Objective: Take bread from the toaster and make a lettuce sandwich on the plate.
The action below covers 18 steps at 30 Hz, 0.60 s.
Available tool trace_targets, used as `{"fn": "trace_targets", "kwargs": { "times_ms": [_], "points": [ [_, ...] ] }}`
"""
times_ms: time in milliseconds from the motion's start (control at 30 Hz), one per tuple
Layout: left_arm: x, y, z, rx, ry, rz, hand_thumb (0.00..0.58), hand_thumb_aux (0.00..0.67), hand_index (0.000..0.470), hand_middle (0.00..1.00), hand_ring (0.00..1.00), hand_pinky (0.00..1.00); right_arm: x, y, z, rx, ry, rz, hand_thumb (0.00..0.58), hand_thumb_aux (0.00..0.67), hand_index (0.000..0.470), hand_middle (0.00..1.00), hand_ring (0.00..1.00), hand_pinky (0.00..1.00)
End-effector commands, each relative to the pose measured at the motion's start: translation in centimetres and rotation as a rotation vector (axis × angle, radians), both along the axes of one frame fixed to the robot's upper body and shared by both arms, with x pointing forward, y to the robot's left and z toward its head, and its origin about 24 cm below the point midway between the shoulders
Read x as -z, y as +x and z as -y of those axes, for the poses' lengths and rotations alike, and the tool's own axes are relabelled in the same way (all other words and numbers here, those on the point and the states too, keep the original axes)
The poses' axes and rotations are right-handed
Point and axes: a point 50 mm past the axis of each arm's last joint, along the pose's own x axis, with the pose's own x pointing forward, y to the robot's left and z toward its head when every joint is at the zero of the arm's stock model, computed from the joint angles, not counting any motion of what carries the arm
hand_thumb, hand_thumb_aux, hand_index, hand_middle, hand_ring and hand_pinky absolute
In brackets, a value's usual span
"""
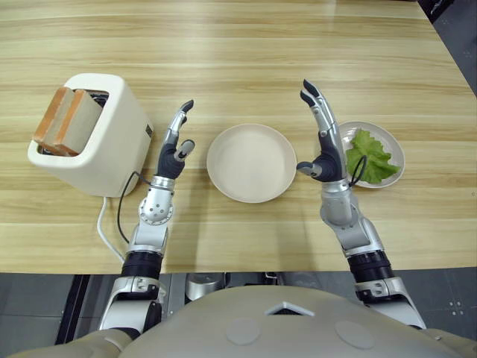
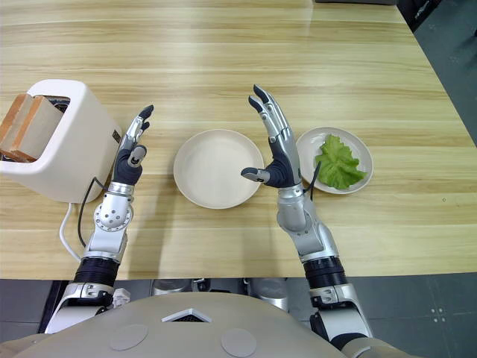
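progress: barely starting, I judge | bread [image 1: 67,119] sitting in toaster [image 1: 104,149], left | plate [image 1: 251,162] lying bare between hands | lettuce [image 1: 370,156] waiting on dish [image 1: 390,137], right | left hand [image 1: 175,148], right hand [image 1: 326,142] hovering open-fingered, gripping nothing | remaining: pulling bread, stacking sandwich

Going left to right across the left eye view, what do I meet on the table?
The toaster holding bread → left hand → empty plate → right hand → small plate with lettuce.
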Motion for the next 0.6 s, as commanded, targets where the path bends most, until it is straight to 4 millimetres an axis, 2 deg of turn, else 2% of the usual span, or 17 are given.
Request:
{"fn": "trace_targets", "kwargs": {
  "times_ms": [33, 233, 500, 600],
  "points": [
    [-0.46, 0.06, -0.65, -0.021, -0.008, 0.024, 0.000, 0.000, 0.000, 0.00, 0.00, 0.00, -0.29, -0.07, -0.25, -0.004, 0.003, 0.009, 0.000, 0.000, 0.000, 0.00, 0.00, 0.00],
    [-0.66, 0.15, -1.34, -0.048, -0.010, 0.033, 0.000, 0.000, 0.000, 0.00, 0.00, 0.00, -0.34, -0.11, -0.33, -0.004, 0.003, 0.011, 0.000, 0.000, 0.000, 0.00, 0.00, 0.00],
    [-0.59, 0.10, -1.03, -0.024, -0.001, 0.031, 0.000, 0.000, 0.000, 0.00, 0.00, 0.00, -0.30, -0.21, -0.43, -0.004, -0.002, 0.012, 0.000, 0.000, 0.000, 0.00, 0.00, 0.00],
    [-1.42, -0.29, -1.03, -0.015, -0.002, 0.094, 0.000, 0.000, 0.000, 0.00, 0.00, 0.00, -0.24, -0.11, -0.48, -0.004, -0.003, 0.010, 0.000, 0.000, 0.000, 0.00, 0.00, 0.00]
  ]
}}
